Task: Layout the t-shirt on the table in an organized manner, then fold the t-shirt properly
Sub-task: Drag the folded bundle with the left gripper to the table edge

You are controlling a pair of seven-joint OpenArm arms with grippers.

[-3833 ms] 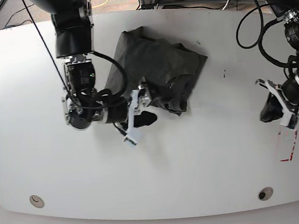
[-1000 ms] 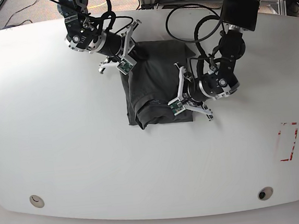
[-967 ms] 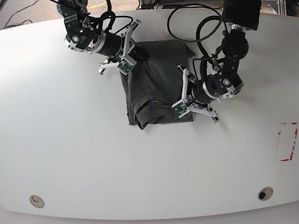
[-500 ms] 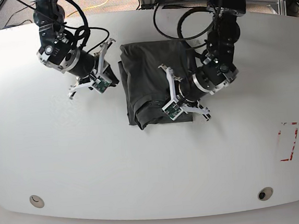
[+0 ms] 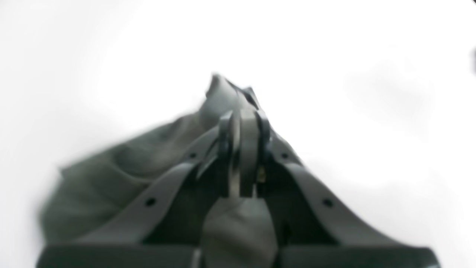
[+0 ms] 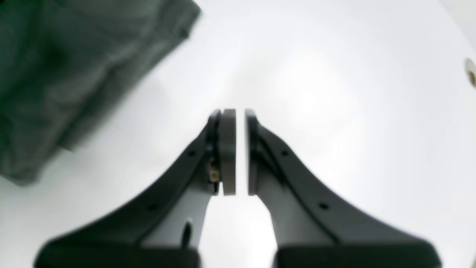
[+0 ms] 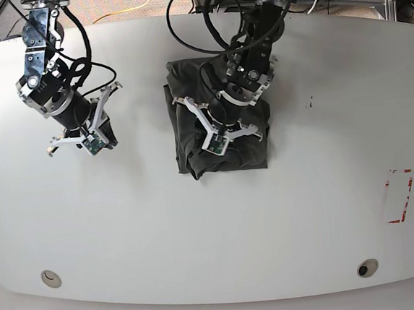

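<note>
Left gripper (image 5: pixel 241 149) first, from my left wrist camera: its fingers are pressed together with a fold of the t-shirt (image 5: pixel 122 175) pinched between them, a peak of dark grey cloth sticking up past the tips. More cloth spreads out to the left below the fingers, lying on the white table (image 5: pixel 372 74). This feed is blurred, so I can't read finer detail.

On my right wrist camera, the right gripper (image 6: pixel 236 149) shows only a thin slit of daylight between its pads, nearly closed, with nothing in it. It hangs over bare table (image 6: pixel 334 93). A corner of the t-shirt (image 6: pixel 74 67) sits at the upper left of that feed, apart from the fingers. One grommet hole (image 6: pixel 470 72) peeks in at the right border.

From the base camera, I see the t-shirt (image 7: pixel 190 127) as a roughly rectangular folded bundle near the middle of the table's far edge. The left gripper (image 7: pixel 223 128) is down on top of it. The right gripper (image 7: pixel 82 133) is beside the bundle, toward the table's (image 7: pixel 199 235) left edge, off the cloth. A red dashed mark (image 7: pixel 398 196) lies near the right edge, and two grommet holes (image 7: pixel 51 278) sit by the near corners.
</note>
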